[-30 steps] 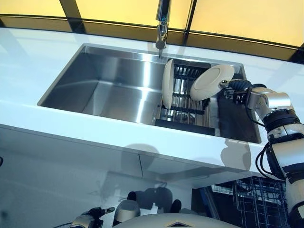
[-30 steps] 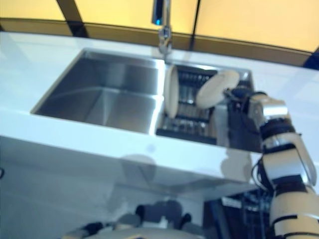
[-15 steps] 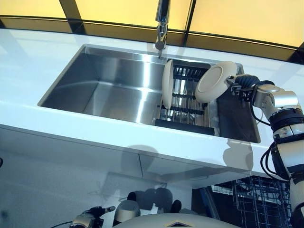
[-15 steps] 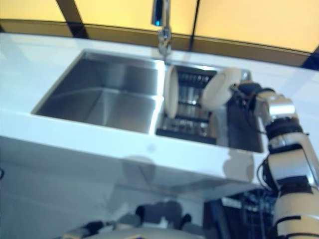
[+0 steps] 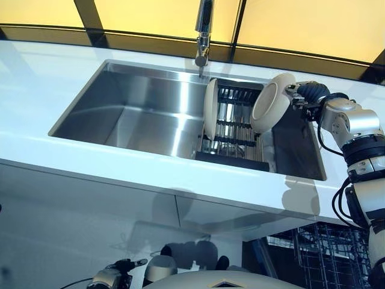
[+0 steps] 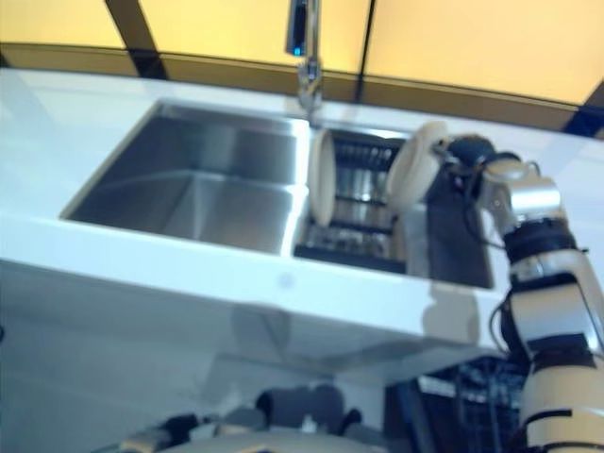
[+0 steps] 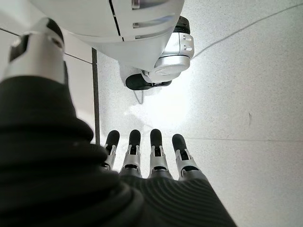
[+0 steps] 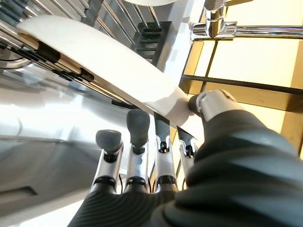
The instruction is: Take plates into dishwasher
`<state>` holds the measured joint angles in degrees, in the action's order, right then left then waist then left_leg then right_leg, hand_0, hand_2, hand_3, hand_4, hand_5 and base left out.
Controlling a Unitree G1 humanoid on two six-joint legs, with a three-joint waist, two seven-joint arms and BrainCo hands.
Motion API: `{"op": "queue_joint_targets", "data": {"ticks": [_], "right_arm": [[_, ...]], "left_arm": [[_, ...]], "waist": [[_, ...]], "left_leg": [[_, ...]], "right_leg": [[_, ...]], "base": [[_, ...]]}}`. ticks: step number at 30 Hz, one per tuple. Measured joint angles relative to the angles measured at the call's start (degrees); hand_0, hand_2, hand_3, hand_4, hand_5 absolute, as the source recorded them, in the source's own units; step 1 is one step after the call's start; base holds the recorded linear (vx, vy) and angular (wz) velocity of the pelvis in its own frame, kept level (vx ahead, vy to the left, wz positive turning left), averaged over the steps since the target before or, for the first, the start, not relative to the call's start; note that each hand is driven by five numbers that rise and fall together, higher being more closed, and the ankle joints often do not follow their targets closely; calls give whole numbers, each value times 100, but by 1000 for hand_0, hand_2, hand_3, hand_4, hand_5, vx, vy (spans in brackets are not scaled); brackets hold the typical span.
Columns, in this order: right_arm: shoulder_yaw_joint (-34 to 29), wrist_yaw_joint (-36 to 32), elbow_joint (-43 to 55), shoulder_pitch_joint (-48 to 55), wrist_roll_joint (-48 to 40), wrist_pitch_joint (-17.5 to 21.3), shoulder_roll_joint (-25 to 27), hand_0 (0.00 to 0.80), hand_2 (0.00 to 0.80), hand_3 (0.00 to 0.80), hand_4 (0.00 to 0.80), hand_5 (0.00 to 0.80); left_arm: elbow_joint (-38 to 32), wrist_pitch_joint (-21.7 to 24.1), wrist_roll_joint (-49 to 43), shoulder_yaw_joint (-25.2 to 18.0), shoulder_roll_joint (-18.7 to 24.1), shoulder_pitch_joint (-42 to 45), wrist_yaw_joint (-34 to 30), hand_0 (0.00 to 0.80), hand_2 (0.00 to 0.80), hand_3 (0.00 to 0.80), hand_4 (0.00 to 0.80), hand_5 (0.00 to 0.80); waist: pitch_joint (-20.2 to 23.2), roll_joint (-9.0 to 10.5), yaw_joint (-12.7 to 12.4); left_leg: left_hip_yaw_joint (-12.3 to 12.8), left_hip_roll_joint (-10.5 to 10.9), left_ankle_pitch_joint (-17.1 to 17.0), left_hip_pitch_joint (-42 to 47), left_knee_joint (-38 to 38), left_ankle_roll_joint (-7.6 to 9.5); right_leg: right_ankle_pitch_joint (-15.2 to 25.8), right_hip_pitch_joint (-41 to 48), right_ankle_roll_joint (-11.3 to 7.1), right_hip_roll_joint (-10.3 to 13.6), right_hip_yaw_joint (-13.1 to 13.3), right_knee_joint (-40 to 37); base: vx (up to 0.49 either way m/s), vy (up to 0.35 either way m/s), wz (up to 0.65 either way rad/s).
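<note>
Now the right hand [image 5: 308, 96] pinches a plate [image 5: 269, 103] by its rim, fingers [image 8: 136, 126] and thumb, above the sink rack [image 5: 231, 129]; another plate [image 5: 210, 108] stands there. Next, I judge: carry it to the dishwasher basket [image 5: 328, 256] below. Left hand [image 7: 151, 156] hangs relaxed.

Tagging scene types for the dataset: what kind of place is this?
Most likely a kitchen. A stainless sink is set in a white counter under a faucet, with a dish rack holding a plate. The right hand holds a second plate, and a wire dishwasher basket shows below.
</note>
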<state>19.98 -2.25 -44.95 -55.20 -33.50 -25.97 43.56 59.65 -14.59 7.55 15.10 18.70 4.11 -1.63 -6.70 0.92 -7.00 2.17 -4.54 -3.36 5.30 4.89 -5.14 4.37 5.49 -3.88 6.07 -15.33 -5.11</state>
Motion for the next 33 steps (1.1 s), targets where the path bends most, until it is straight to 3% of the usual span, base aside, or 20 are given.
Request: {"op": "queue_joint_targets", "data": {"ticks": [10,27,33], "right_arm": [[6,74,342,-5,-132,89,110,800,800,800,800,800],[59,152,539,-94,-132,98,515,800,800,800,800,800],[74,159,710,-117,-88,97,770,800,800,800,800,800]], "left_arm": [[-10,-15,-2,0,6,-17,1,0,0,0,0,0],[-13,-36,-7,1,5,-14,3,0,0,0,0,0],[-12,-32,-11,65,11,-8,4,0,0,0,0,0]], "waist": [[100,118,66],[137,128,152],[164,178,197]], "left_leg": [[79,1,2,2,0,3],[108,2,7,10,1,8],[264,8,36,11,1,22]], "right_leg": [[2,-24,-3,2,50,0],[2,-37,-12,-3,84,0],[35,-129,-20,-14,245,2]], "base": [[-6,0,-2],[0,0,0],[2,15,-12]]}}
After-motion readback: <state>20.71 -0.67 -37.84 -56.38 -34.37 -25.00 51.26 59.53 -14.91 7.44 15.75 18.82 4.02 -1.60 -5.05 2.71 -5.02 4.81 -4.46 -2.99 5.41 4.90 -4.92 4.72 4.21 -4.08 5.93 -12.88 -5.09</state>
